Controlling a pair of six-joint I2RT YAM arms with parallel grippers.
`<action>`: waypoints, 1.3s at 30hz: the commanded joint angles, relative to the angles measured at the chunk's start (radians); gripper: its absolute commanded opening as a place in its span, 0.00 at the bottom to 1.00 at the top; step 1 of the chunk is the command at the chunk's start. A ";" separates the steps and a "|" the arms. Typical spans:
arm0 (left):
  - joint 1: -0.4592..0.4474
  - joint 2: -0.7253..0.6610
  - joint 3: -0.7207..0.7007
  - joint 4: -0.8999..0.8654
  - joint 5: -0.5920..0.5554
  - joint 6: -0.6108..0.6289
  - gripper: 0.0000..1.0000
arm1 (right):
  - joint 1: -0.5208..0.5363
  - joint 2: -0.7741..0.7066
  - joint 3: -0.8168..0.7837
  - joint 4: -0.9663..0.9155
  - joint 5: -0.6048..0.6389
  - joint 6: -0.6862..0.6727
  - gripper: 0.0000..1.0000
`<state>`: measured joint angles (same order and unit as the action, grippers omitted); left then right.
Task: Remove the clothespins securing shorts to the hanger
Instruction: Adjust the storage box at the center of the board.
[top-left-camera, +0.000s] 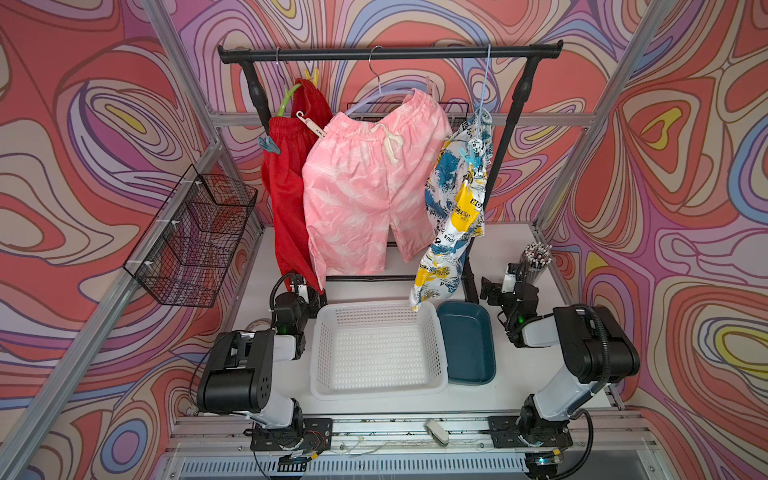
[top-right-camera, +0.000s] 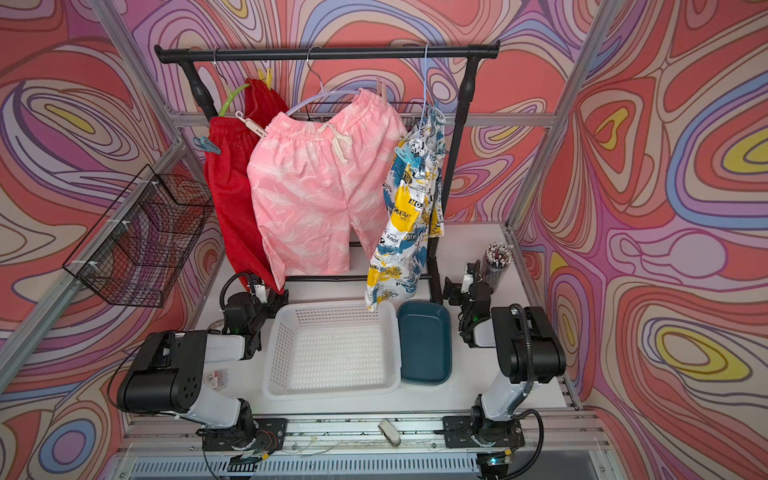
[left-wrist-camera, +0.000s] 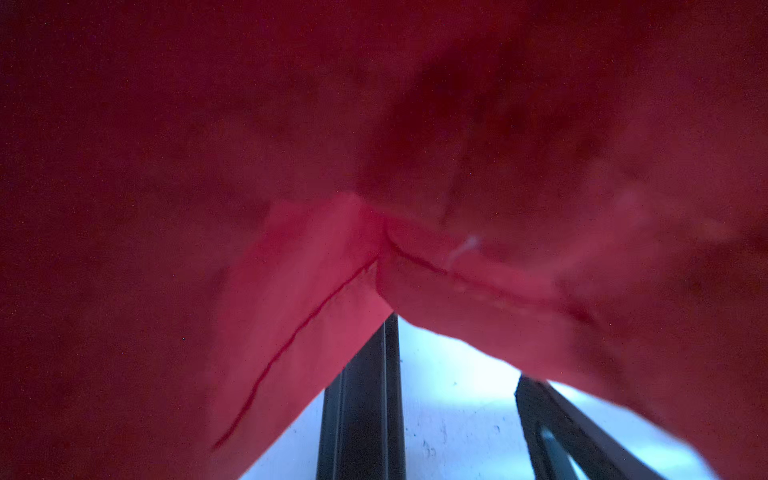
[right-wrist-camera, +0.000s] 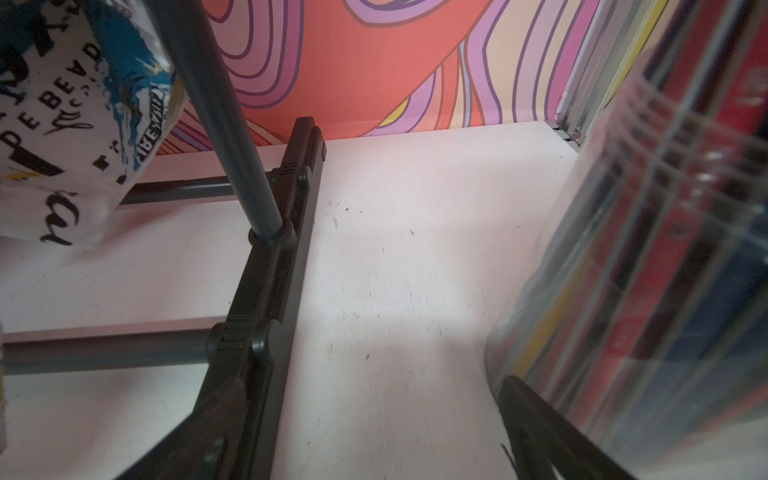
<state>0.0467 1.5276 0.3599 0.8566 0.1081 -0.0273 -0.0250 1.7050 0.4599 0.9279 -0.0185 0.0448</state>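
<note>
Your left tool (top-left-camera: 300, 287): jaws apart, low under red shorts (top-left-camera: 286, 199) hem (cloth fills most of its wrist view). Your right tool (top-left-camera: 500, 284): jaws apart, empty, near rack (right-wrist-camera: 270, 270) foot. Yellow pin (top-left-camera: 312, 77) and teal pin (top-left-camera: 268, 144) clip red shorts. Beige pin (top-left-camera: 432, 89) on pink shorts (top-left-camera: 361, 195). Blue pin (top-left-camera: 473, 160) on print shorts (top-left-camera: 453, 216).

Walls (top-left-camera: 104, 104) on every side carry a swirling pattern of red, pink, purple and yellow bands. A silver metal frame (top-left-camera: 552, 119) runs along them. A black wire basket (top-left-camera: 195, 232) hangs on it. A black clothes rail (top-left-camera: 436, 50) stands on the white desk (top-left-camera: 469, 399), evenly lit.
</note>
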 joint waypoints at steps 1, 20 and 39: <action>-0.002 0.009 0.015 0.030 0.012 -0.003 1.00 | -0.003 0.014 0.013 0.017 -0.003 -0.014 0.99; -0.002 0.009 0.016 0.030 0.011 -0.003 1.00 | -0.003 0.014 0.013 0.017 -0.004 -0.014 0.98; -0.002 -0.013 0.014 0.015 -0.008 -0.010 1.00 | -0.003 -0.079 0.187 -0.359 -0.004 -0.016 0.98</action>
<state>0.0467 1.5276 0.3599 0.8562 0.1070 -0.0280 -0.0250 1.6768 0.5900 0.7170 -0.0166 0.0444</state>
